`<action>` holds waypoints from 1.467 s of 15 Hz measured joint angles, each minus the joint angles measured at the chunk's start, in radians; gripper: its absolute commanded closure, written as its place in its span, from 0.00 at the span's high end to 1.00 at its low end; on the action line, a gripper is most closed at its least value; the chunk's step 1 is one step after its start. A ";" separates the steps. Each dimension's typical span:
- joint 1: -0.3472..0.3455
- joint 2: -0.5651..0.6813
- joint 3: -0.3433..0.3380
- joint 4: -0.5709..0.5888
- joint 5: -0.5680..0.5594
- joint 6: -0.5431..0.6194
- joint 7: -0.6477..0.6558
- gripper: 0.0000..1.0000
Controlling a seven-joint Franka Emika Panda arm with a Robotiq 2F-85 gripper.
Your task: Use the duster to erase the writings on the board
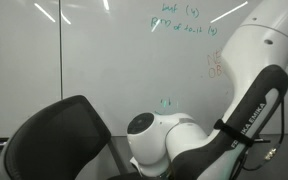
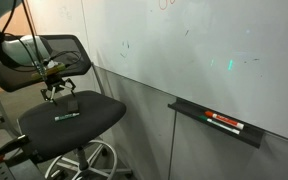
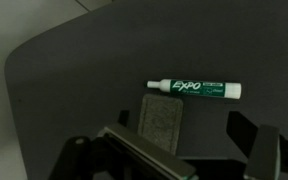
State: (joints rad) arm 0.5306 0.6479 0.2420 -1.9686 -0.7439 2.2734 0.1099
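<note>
Dark grey rectangular duster (image 3: 162, 116) lying flat on chair seat (image 3: 64, 90), whiteboard (image 1: 104, 50) upright, faint green writings (image 1: 181, 20) near its top

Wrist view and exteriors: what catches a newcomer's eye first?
A green Expo marker and the grey duster lie close together on a black chair seat, with the open tool hovering above. Green writing marks the whiteboard behind.

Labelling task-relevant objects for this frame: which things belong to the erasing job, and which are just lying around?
Job:
duster, on the chair seat
whiteboard
writing
pincer, open above the duster

Lying about:
green Expo marker, beside the duster
markers in the wall tray
</note>
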 measured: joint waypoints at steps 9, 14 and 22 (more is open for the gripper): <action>0.021 0.177 -0.043 0.229 -0.040 0.000 -0.015 1.00; 0.021 0.215 -0.051 0.271 -0.027 -0.006 -0.013 1.00; 0.024 0.223 -0.051 0.331 0.081 -0.047 -0.002 1.00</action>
State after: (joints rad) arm 0.5542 0.8704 0.1907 -1.6372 -0.6628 2.2261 0.1077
